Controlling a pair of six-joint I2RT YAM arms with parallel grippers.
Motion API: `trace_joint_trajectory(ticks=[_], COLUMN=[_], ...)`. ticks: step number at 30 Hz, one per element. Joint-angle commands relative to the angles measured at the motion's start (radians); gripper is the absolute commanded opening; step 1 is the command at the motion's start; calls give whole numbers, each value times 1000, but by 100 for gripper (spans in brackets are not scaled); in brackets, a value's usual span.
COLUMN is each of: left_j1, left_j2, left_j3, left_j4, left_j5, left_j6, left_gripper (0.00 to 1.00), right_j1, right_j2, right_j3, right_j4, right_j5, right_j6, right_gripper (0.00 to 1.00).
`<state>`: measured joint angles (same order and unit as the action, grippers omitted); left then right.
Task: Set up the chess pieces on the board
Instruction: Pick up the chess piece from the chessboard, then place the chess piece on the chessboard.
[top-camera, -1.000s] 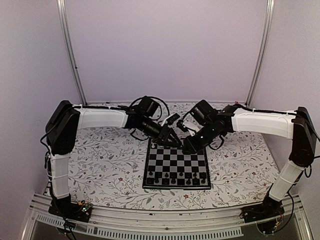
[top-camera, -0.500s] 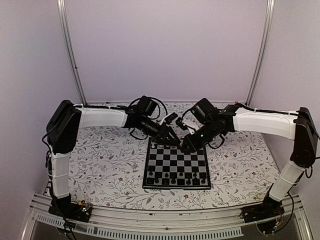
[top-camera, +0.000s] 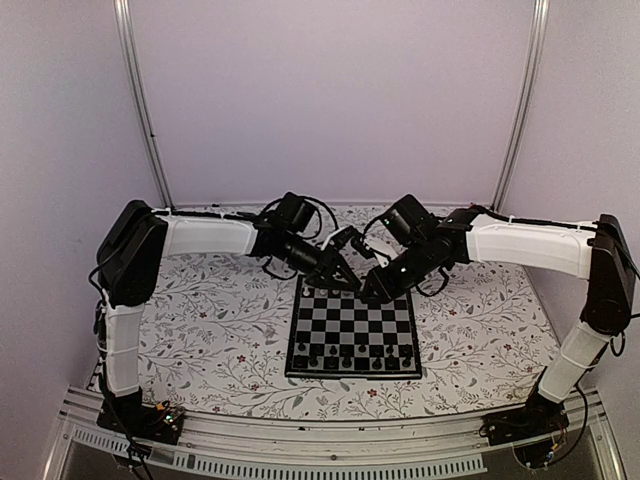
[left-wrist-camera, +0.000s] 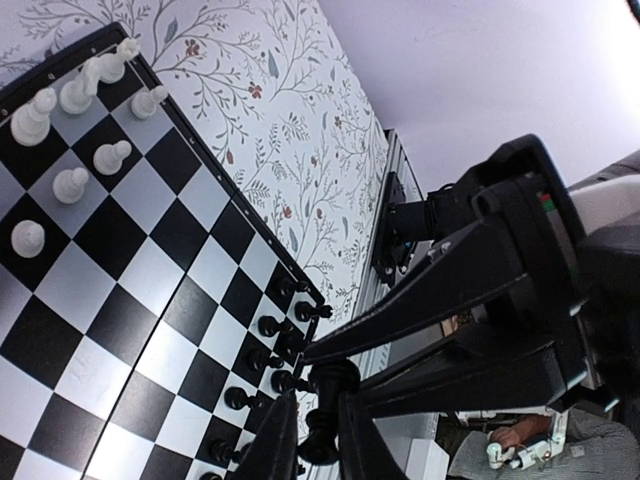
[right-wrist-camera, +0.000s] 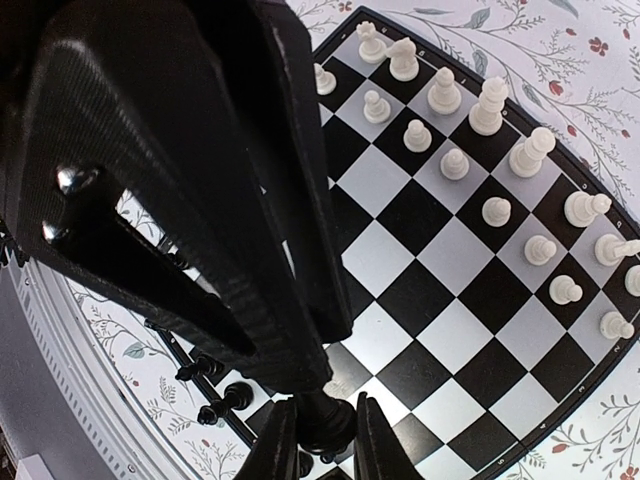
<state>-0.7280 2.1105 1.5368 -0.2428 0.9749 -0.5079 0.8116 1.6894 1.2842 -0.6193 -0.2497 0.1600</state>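
Two robot arms reach tip to tip over the far edge of the board (top-camera: 352, 327), which lies on the floral table (top-camera: 220, 340) just beneath both hands. The left hand (left-wrist-camera: 313, 415) and the right hand (right-wrist-camera: 325, 412) are each almost closed, and each pinches a black piece (left-wrist-camera: 322, 440), seemingly the same one. From above, the hands hide that piece. The wrist views show the white pieces (right-wrist-camera: 488, 104) in two rows beyond the fingers, and the black pieces (left-wrist-camera: 268, 352) crowded close beside them.
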Motion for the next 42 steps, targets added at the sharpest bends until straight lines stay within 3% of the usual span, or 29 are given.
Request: trace_joint_trajectory(ticks=[1,4,8,16,26,42], left_j1=[7,7,3,-91,-324,-490], left_j2=[20,0,-58,-172,-123,9], left_j3=[31,33,28,11,135,201], left_j4=[12,-7,-107,-331,-542,-576], left_j5=[19,-5,-104,-381,-762,-931], left_j6=[9,20,92,255,425,472], left_gripper=[14,11,10,11,12,12], right_j1=[6,5,-2,-138,-200,-210], right_j2=[-14,-27,-113,-376,-389,-452], right_j3=[36,32,-36,-273,-335,-391], right_j4=[15,-9,-46,-7,-16,-43], right_j5=[-2,0,-25,-60,71,97], right_j6=[-1,2,14,88,154,172], right_gripper=[15,20,40,53,54,54])
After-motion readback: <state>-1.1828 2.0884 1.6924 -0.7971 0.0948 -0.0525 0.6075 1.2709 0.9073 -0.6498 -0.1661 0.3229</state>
